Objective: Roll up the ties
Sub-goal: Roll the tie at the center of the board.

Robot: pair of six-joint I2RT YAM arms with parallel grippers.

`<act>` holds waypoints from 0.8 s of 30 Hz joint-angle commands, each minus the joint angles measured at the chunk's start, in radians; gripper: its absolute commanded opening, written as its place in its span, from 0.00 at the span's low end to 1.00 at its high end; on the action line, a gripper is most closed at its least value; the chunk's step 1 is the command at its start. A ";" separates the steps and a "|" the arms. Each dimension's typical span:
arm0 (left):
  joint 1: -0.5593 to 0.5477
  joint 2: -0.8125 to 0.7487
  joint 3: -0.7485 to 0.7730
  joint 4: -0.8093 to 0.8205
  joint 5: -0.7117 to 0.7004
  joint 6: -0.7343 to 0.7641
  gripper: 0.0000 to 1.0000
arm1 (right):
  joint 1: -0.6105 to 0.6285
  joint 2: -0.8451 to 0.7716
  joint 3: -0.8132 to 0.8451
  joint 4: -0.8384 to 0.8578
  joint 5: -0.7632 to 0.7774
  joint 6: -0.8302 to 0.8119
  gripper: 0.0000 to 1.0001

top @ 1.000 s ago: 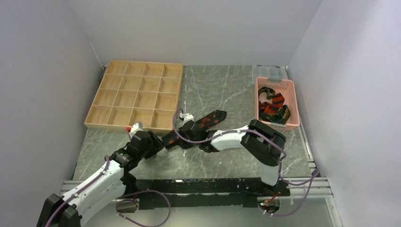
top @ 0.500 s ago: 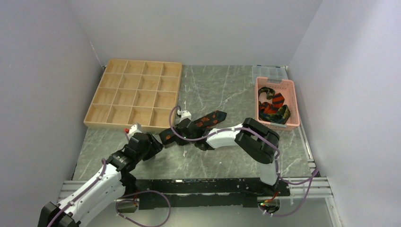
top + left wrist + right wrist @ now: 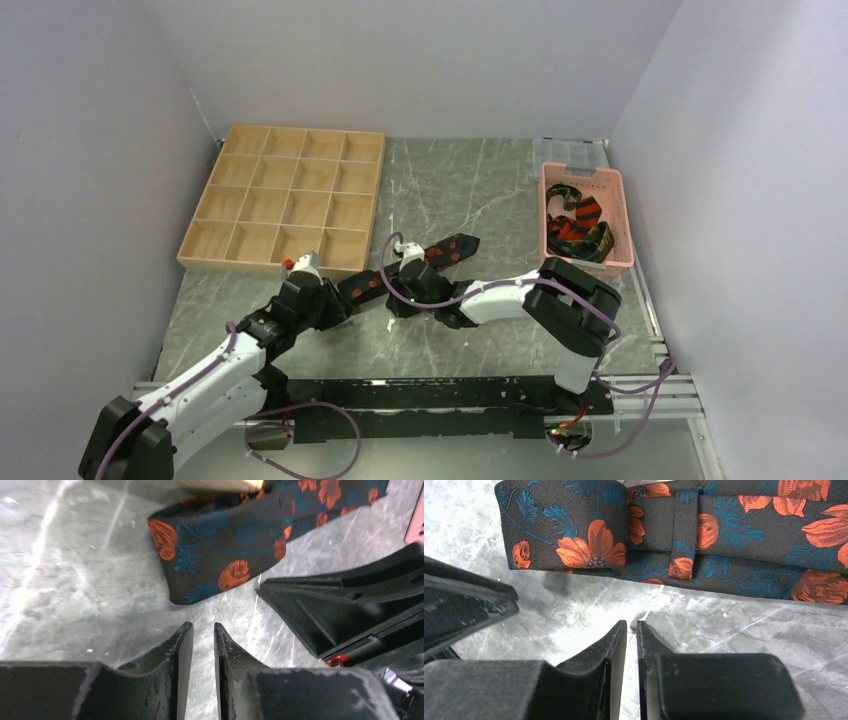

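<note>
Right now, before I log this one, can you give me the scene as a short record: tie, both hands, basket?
tie: black with orange flowers, stretched out on the table, not rolled
left hand: just short of the tie's end, narrow gap, holding nothing
right hand: beside the tie, nearly closed, holding nothing
pink basket: holds more ties, bunched
wooden tray: no ties in it

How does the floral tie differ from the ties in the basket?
The floral tie lies stretched out on the table, one end folded over; the basket ties sit bunched in the pink basket. The floral tie shows orange flowers; the basket ties show stripes. Both are dark fabric.
</note>
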 commanded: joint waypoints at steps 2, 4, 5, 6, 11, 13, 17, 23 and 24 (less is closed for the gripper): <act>0.001 0.072 0.032 0.054 0.187 0.064 0.19 | -0.012 0.036 0.044 0.005 -0.017 -0.003 0.18; -0.001 0.079 0.010 0.061 0.239 0.062 0.13 | -0.013 0.053 0.069 -0.001 -0.021 -0.004 0.18; -0.003 0.088 -0.001 0.065 0.245 0.053 0.10 | -0.015 0.057 0.078 -0.002 -0.022 -0.004 0.18; -0.005 0.101 -0.012 0.073 0.243 0.045 0.08 | -0.016 0.057 0.084 0.000 -0.023 -0.004 0.18; -0.006 0.217 -0.026 0.123 0.095 0.029 0.03 | -0.020 0.053 0.098 -0.011 -0.017 -0.005 0.18; -0.004 0.267 -0.005 0.138 0.034 0.024 0.03 | -0.021 0.042 0.097 -0.021 -0.013 -0.007 0.18; -0.003 0.367 0.047 0.158 -0.049 0.022 0.03 | -0.022 0.024 0.079 -0.023 -0.002 -0.006 0.18; -0.003 0.421 0.077 0.143 -0.148 0.006 0.03 | -0.027 0.009 0.067 -0.025 -0.001 -0.007 0.18; -0.002 0.420 0.075 0.143 -0.161 0.004 0.03 | -0.027 0.005 0.066 -0.024 -0.002 -0.009 0.18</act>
